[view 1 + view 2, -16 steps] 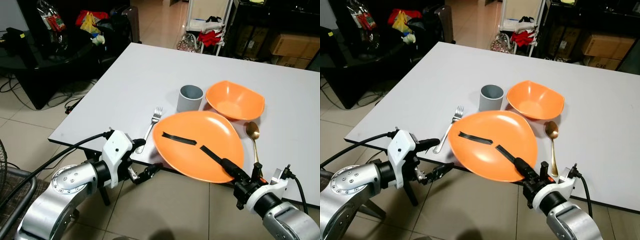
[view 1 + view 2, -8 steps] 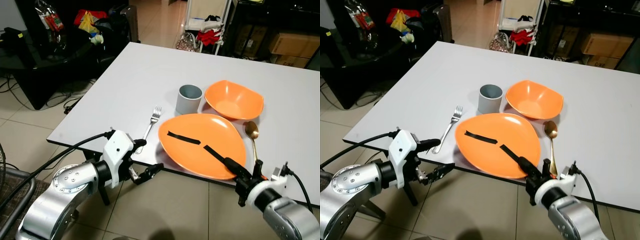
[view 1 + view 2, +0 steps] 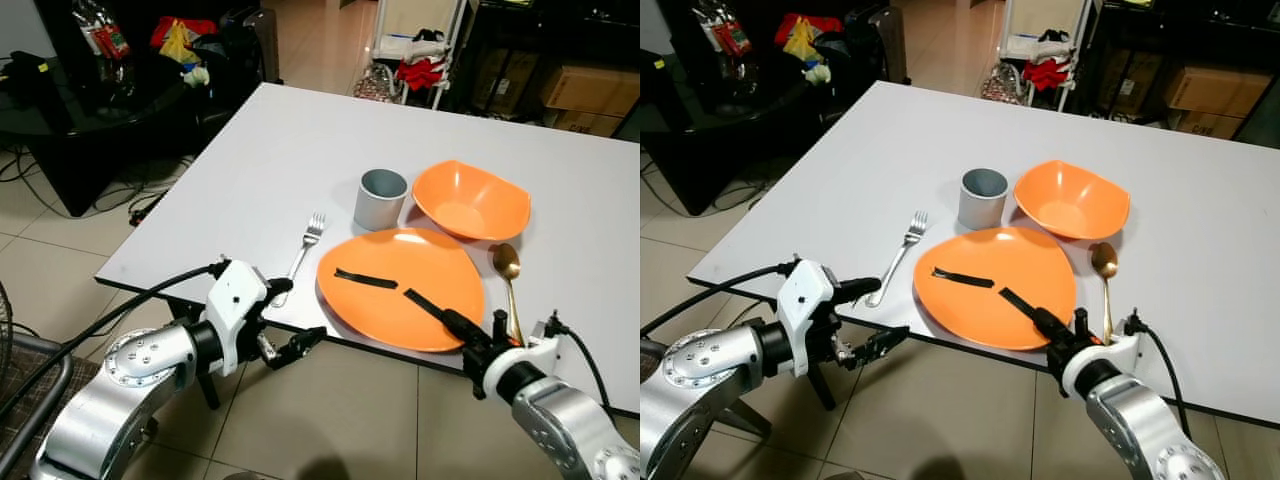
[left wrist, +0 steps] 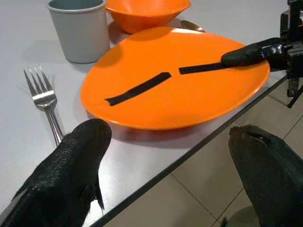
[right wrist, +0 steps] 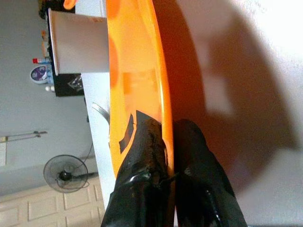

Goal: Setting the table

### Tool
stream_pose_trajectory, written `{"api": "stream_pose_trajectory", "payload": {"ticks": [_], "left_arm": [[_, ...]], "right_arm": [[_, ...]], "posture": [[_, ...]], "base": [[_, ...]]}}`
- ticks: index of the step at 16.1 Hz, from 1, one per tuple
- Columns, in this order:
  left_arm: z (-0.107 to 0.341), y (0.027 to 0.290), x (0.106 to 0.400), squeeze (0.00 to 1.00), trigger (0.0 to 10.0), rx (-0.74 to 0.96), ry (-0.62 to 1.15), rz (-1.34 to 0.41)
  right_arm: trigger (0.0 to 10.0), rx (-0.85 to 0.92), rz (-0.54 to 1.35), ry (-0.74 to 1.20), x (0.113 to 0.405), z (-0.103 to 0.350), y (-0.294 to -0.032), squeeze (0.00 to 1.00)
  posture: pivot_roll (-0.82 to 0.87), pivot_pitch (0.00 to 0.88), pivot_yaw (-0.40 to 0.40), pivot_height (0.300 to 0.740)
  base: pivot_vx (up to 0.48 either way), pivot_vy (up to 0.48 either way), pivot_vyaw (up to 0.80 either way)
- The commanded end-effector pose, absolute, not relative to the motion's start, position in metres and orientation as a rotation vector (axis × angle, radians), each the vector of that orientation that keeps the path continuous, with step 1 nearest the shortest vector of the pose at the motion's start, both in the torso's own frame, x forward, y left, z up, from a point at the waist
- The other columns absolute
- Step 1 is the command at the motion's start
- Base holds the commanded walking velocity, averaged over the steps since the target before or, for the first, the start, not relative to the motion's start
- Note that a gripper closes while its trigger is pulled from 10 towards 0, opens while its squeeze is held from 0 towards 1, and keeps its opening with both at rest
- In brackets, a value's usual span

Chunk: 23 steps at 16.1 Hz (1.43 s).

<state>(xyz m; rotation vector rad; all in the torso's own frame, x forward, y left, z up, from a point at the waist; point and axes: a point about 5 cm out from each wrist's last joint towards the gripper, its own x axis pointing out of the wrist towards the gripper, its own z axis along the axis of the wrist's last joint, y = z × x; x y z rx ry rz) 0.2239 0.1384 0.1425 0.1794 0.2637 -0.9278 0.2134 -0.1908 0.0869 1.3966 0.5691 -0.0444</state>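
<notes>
While our right gripper (image 3: 455,325) clamps its fingers on the near rim of the plate (image 3: 400,285), one finger lying across the plate's upper face and the other under the rim, the plate rests flat or nearly so on the bench (image 3: 300,150), close to the near edge. We take the plate as the landmark for the rest. A fork (image 3: 303,250) lies on the bench just left of the plate, tines pointing away from us. A spoon (image 3: 508,280) lies just right of the plate, bowl at the far end. A grey cup (image 3: 380,198) stands upright just beyond the plate, toward its left side, and an orange bowl (image 3: 470,200) sits beyond the plate, toward its right side and beside the cup.

Our left gripper (image 3: 285,350) hangs off the bench edge, left of the plate and lower down, its fingers spread apart and holding nothing.

We judge the setting close to done: plate, fork, spoon, cup and bowl all lie in a sensible arrangement. What seems left is for us to let go of the rim and draw the right arm back without dragging the plate toward the edge. Whether more pieces are meant to join, we cannot tell.
</notes>
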Motion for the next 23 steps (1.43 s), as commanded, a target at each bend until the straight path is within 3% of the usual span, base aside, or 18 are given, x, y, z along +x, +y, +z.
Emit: {"api": "stream_pose_trajectory", "payload": {"ticks": [1, 4, 5, 9, 18, 20, 23], "left_arm": [[0.147, 0.138, 0.223, 0.00, 10.0, 0.186, 0.247, -0.935], [0.147, 0.138, 0.223, 0.00, 10.0, 0.187, 0.247, -0.937], [0.147, 0.138, 0.223, 0.00, 10.0, 0.189, 0.248, -0.938], [0.148, 0.139, 0.222, 0.00, 10.0, 0.179, 0.245, -0.930], [0.142, 0.131, 0.221, 0.00, 10.0, 0.142, 0.248, -0.925], [0.141, 0.130, 0.224, 0.00, 10.0, 0.137, 0.245, -0.920], [0.140, 0.131, 0.228, 0.00, 10.0, 0.144, 0.242, -0.909]], "right_arm": [[10.0, 1.402, -0.019, 0.519, 0.218, 0.093, -0.192, 0.00], [10.0, 1.406, -0.033, 0.479, 0.226, 0.089, -0.193, 0.00], [10.0, 1.424, -0.037, 0.468, 0.228, 0.087, -0.193, 1.00], [10.0, 1.409, -0.023, 0.485, 0.224, 0.084, -0.191, 1.00], [10.0, 1.291, -0.001, 0.474, 0.170, 0.103, -0.193, 1.00], [10.0, 1.291, -0.012, 0.478, 0.171, 0.102, -0.192, 1.00], [10.0, 1.273, 0.024, 0.477, 0.200, 0.098, -0.185, 1.00]], "posture": [[0.00, 0.024, -0.028, 0.740], [0.00, 0.021, -0.025, 0.740], [0.00, 0.022, -0.025, 0.740], [0.01, 0.020, -0.032, 0.740], [-0.03, 0.022, -0.015, 0.740], [-0.04, 0.023, -0.010, 0.740], [-0.04, 0.023, -0.007, 0.740]], "base": [[0.000, 0.000, 0.00], [0.000, 0.000, 0.00], [0.000, 0.000, 0.00], [0.000, 0.000, 0.00], [0.000, 0.000, 0.00], [0.000, 0.000, 0.00], [0.000, 0.000, 0.00]]}}
